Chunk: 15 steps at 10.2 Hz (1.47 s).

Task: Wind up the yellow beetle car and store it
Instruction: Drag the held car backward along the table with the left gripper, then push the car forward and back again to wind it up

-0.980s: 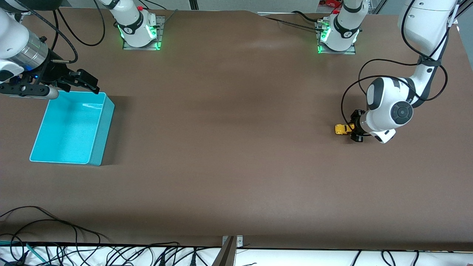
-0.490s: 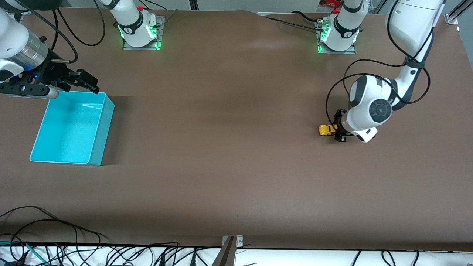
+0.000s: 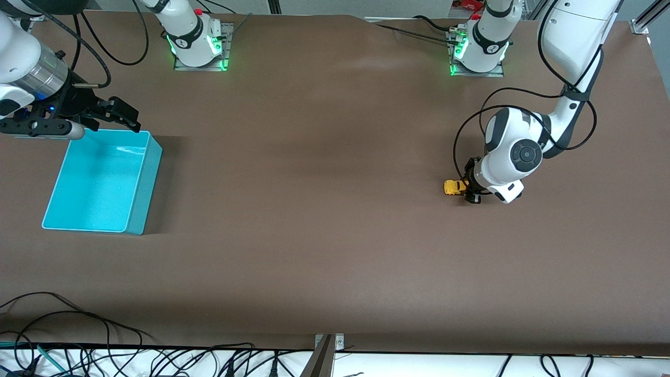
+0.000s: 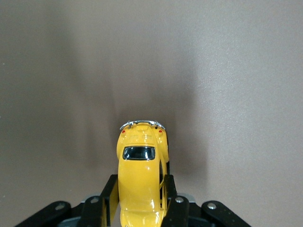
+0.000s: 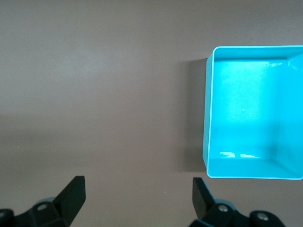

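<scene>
The yellow beetle car (image 3: 453, 187) is low over the brown table near the left arm's end, with my left gripper (image 3: 470, 188) shut on its sides. In the left wrist view the yellow beetle car (image 4: 140, 165) sticks out from between the black fingers (image 4: 110, 196), showing its dark window and chrome bumper. I cannot tell whether its wheels touch the table. My right gripper (image 3: 124, 116) hangs open and empty at the teal bin's edge that lies farthest from the front camera. In the right wrist view my right gripper (image 5: 137, 191) holds nothing.
The open teal bin (image 3: 145, 180) stands empty at the right arm's end of the table, and its rim (image 5: 208, 113) also shows in the right wrist view. Both arm bases (image 3: 196, 44) stand at the table's edge farthest from the front camera. Loose cables (image 3: 78, 335) run along the edge nearest it.
My left gripper has moved toward the right arm's end of the table with the car in it, slowing in the last half second. The right arm has not moved.
</scene>
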Available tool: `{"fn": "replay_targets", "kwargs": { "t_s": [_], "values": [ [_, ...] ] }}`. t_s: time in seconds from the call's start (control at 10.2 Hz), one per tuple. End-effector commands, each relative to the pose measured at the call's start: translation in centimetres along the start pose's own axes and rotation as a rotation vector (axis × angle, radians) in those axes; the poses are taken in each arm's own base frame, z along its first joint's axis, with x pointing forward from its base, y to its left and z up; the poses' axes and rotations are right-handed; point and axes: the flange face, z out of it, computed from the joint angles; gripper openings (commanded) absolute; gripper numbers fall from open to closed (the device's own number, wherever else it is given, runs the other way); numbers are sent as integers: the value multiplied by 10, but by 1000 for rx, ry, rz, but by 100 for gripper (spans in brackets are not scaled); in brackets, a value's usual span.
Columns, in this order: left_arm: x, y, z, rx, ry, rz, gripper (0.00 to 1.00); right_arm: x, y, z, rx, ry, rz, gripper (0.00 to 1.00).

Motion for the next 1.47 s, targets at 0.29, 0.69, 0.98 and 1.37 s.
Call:
{"fn": "replay_targets", "kwargs": {
  "t_s": [0.29, 0.69, 0.98, 1.37],
  "values": [
    [64, 9, 28, 13, 13, 59, 0, -1, 1, -4, -15, 6, -19, 100],
    [123, 10, 31, 17, 58, 45, 0, -1, 1, -4, -14, 6, -18, 100],
    [177, 8, 33, 17, 53, 62, 0, -1, 1, -4, -14, 6, -19, 100],
    [219, 2, 33, 17, 40, 126, 0, -1, 2, -4, -12, 6, -17, 100]
  ]
}}
